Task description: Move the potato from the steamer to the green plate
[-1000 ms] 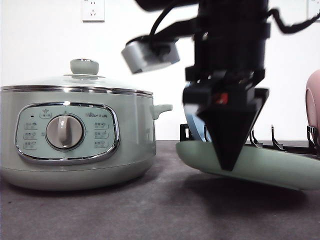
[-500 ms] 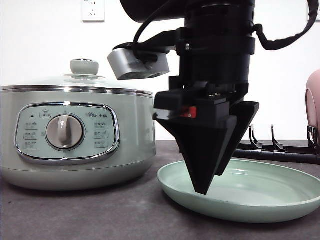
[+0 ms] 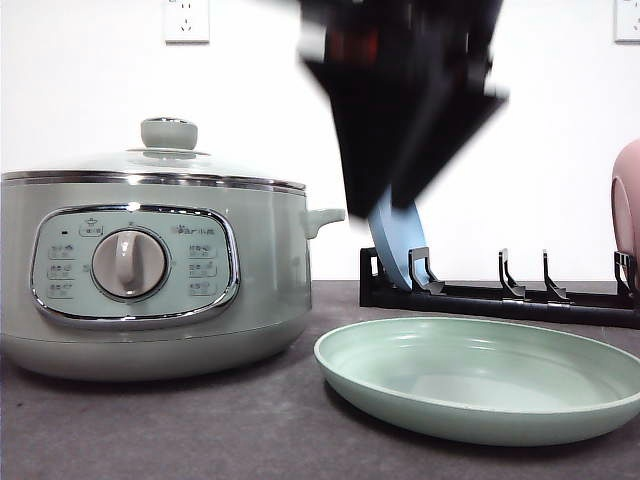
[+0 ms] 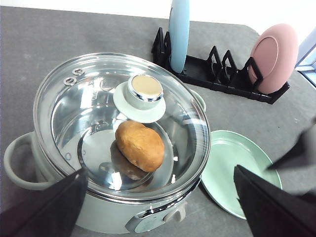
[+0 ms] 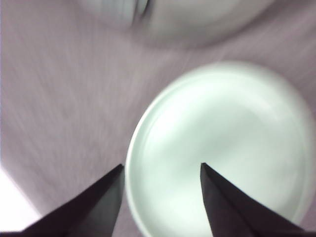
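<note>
Your potato (image 4: 140, 145) sat inside the steamer (image 3: 150, 280) under its glass lid (image 4: 118, 123). The green plate (image 3: 490, 375) lay flat on the table beside the steamer. Your right gripper (image 5: 160, 170) hung above the plate, fingers apart and empty; your left gripper (image 4: 160, 202) was spread wide above the steamer.

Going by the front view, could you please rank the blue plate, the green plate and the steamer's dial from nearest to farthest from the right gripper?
From the right gripper:
1. Blue plate, standing in the rack just below and behind the fingertips.
2. Green plate, flat on the table underneath.
3. Dial, on the steamer's front panel, far off to the left.
</note>
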Motion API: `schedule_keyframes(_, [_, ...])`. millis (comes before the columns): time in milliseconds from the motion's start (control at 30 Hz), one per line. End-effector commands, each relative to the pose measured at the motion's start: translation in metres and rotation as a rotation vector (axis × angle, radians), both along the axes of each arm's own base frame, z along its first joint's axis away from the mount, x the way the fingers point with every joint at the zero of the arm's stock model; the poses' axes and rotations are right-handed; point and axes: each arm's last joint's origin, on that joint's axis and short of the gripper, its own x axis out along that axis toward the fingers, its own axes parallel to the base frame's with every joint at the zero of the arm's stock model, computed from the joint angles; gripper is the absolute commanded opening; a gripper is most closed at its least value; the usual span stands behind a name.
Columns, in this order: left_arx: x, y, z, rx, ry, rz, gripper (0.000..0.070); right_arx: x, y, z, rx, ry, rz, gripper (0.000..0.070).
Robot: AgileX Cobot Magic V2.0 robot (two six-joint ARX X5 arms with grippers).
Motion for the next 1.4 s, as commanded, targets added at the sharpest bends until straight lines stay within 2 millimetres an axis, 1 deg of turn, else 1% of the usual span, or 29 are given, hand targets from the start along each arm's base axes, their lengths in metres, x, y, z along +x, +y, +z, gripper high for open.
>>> schedule_keyframes(0, [0.0,0.0,0.007,0.005,-0.028,-0.009,0.0596,0.003,-0.004,0.017,0.058,-0.045,0.017,0.0307])
schedule_keyframes(67, [0.001,0.0,0.006,0.005,-0.025,-0.009,0.0596,0.006,-0.014,0.036,0.154,-0.072,0.009,0.0307])
schedule_keyframes(167, [0.001,0.0,0.006,0.004,-0.024,-0.009,0.0596,0.014,-0.031,0.059,0.328,-0.062,0.024,0.0306])
schedule_keyframes(233, [0.001,0.0,0.006,0.004,-0.024,-0.009,0.0596,0.019,-0.042,0.071,0.438,-0.037,0.045,0.0306])
schedule_keyframes(300, [0.001,0.0,0.006,0.004,-0.024,-0.009,0.0596,0.025,-0.052,0.077,0.53,0.006,0.072,0.0307])
schedule_keyframes(400, [0.001,0.0,0.006,0.002,-0.022,-0.007,0.0596,0.034,-0.065,0.079,0.606,0.078,0.077,0.0307])
schedule_keyframes(500, [0.001,0.0,0.006,0.002,-0.021,-0.008,0.0596,0.039,-0.072,0.077,0.611,0.102,0.055,0.0307])
schedule_keyframes(933, [0.009,-0.001,0.005,-0.007,0.024,-0.006,0.0597,0.039,-0.074,0.076,0.603,0.102,0.055,0.0307])
schedule_keyframes(1033, [0.016,-0.002,0.015,-0.005,0.037,-0.018,0.0598,0.039,-0.074,0.076,0.598,0.103,0.057,0.0306])
schedule_keyframes(1167, [0.03,-0.006,0.039,0.029,0.055,-0.025,0.0597,0.039,-0.074,0.076,0.593,0.101,0.062,0.0307])
schedule_keyframes(1367, [0.065,-0.022,0.078,0.099,0.123,-0.038,0.0595,0.039,-0.074,0.076,0.59,0.096,0.068,0.0306])
